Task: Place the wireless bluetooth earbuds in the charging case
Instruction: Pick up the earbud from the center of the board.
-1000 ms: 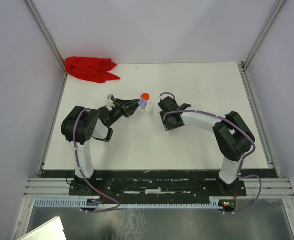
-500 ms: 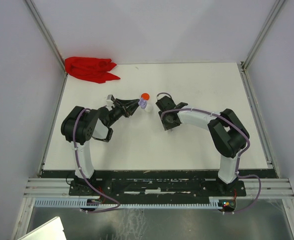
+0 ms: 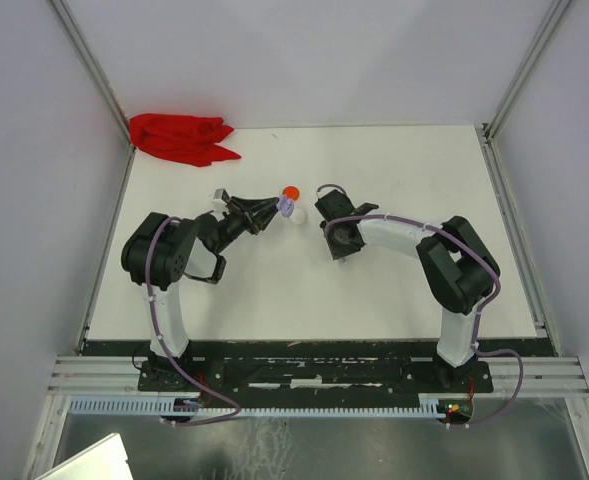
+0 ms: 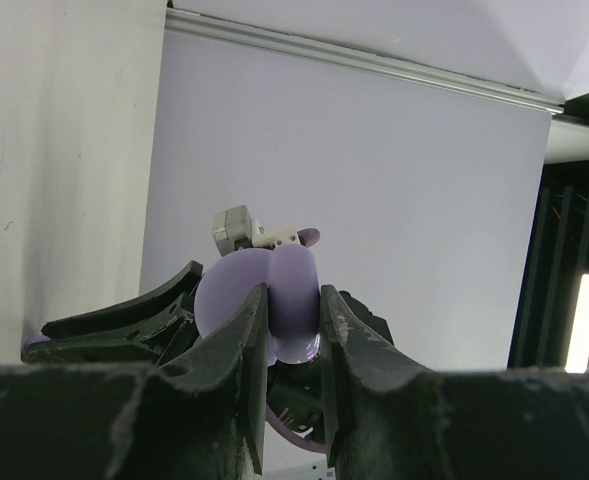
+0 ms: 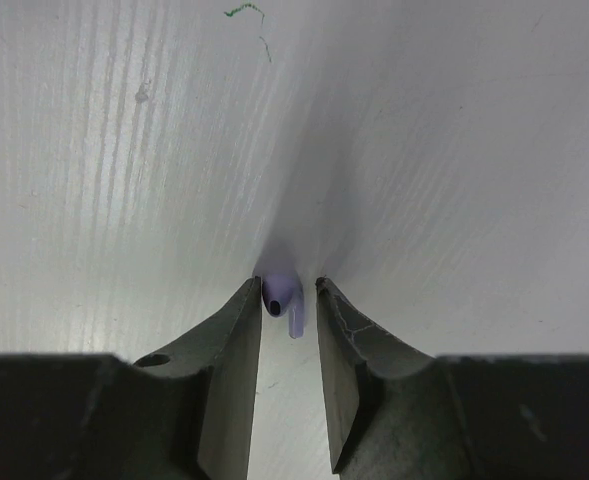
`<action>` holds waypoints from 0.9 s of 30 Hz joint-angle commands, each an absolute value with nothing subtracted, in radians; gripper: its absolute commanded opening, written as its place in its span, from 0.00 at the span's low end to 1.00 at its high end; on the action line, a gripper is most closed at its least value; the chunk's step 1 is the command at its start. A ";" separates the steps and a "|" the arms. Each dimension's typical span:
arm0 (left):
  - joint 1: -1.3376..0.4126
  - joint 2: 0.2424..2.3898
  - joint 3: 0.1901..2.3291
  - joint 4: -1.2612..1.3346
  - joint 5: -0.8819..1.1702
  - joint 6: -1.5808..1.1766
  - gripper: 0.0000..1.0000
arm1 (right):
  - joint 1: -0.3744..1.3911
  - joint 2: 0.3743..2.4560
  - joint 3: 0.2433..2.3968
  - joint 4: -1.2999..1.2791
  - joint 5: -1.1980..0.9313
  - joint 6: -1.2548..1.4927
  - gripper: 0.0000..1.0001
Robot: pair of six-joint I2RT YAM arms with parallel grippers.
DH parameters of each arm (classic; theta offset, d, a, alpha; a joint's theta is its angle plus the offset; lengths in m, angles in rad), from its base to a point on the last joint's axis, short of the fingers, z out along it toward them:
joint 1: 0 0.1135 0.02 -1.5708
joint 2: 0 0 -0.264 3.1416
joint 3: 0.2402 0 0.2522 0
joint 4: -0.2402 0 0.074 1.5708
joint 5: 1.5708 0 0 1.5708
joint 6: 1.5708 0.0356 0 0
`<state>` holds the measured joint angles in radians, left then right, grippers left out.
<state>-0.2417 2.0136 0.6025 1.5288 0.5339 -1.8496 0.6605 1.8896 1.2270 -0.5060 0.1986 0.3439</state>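
Note:
My left gripper (image 4: 293,312) is shut on the lilac charging case (image 4: 292,268) and holds it off the table near the middle (image 3: 285,208). The case's lid stands open (image 4: 224,290). A purple stemmed earbud (image 5: 281,297) lies on the white table, right between the fingertips of my right gripper (image 5: 288,302). The left finger (image 5: 242,330) touches the earbud, while a thin gap still shows at the right finger (image 5: 336,330). From above, the right gripper (image 3: 330,212) points down just right of the case and hides the earbud.
An orange round disc (image 3: 291,191) lies just beyond the case. A red cloth (image 3: 179,138) is bunched in the far left corner. White walls enclose the table (image 3: 414,180) on three sides.
The right gripper's jaws have narrowed around the purple earbud, and that arm has shifted slightly left. The left arm and the case have stayed still.

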 commanded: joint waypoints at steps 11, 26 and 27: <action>-0.235 1.969 0.597 1.729 0.552 -1.826 0.03 | 0.647 1.910 1.269 -0.503 0.155 0.353 0.27; -0.287 1.990 0.587 1.730 0.529 -1.825 0.03 | 0.646 1.661 1.266 -0.260 0.232 0.232 0.01; -0.296 1.995 0.591 1.730 0.526 -1.827 0.03 | 0.646 1.634 1.253 -0.222 0.231 0.222 0.01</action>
